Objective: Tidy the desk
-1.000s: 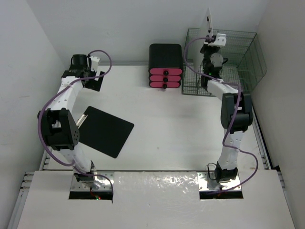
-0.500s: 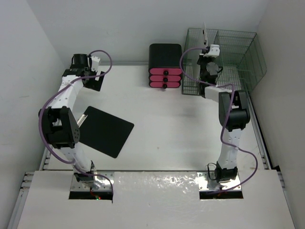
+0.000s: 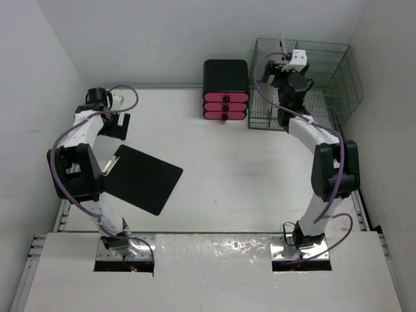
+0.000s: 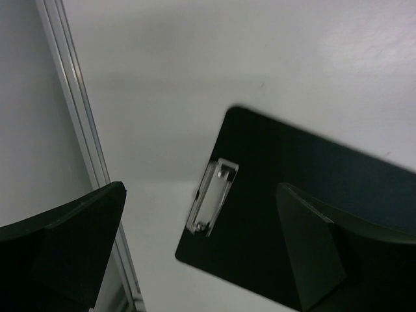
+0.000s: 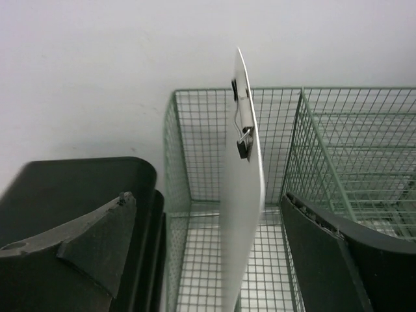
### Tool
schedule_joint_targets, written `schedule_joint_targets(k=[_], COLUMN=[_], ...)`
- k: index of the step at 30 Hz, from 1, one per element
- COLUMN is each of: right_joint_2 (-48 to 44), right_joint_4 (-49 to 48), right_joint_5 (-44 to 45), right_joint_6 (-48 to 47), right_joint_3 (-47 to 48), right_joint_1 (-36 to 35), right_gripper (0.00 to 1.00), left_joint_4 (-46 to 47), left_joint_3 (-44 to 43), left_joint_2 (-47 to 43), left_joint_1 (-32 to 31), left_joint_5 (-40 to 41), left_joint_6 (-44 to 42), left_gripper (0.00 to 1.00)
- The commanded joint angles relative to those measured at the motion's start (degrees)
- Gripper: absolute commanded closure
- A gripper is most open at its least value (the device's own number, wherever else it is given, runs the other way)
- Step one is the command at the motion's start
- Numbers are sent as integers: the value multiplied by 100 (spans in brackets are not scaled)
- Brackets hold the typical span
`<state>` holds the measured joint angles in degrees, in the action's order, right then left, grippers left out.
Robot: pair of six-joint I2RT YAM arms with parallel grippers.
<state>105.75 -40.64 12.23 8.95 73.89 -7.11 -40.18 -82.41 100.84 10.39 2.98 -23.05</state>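
Lying beneath the left tool, the white desk.

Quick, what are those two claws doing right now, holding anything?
Left gripper: open, empty, above the black clipboard.
Right gripper: open, the white board between its fingers, not gripped.

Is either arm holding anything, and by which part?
Nothing. The right end effector is open, clear of the white board standing in the wire basket; the left end effector is open over the black clipboard.
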Motion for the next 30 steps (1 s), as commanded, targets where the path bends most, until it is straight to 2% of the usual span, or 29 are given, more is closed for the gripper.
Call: schedule_joint_targets(k=[1,6,9,15,26,27,30], right_joint_2=[-616,-1100,-1364,-1795,-2305,-2331,-2437], right_joint_4=[653,944,927,742,769,742,733], right_joint_5=[-63,-229,-545,-968,-1030,-986,-942], right_joint_6=[273,467,563,661,704,731,801], right_joint_3=[-287,-831,-1121,-1526,-1825,-1851,-1895], right_joint_1=[-53,-53,-62,-62,-62,-53,-53], right_gripper=[7,5,5,5,6,6,6], left_joint_4=[-261,-349,-402,-464,-306,-297,-297], left_joint_3=[427,674,691,744,788,788,805], left_joint_2=[-293,-21,304,419,1008,1078,1210], left_joint_1=[77,173,244,463,824,824,824], left_joint_5=[166,370,282,-25,-272,-272,-562], left_joint_6=[-15,-147,-121,-287,-508,-534,-578], left_gripper=[0,4,17,28,50,57,69])
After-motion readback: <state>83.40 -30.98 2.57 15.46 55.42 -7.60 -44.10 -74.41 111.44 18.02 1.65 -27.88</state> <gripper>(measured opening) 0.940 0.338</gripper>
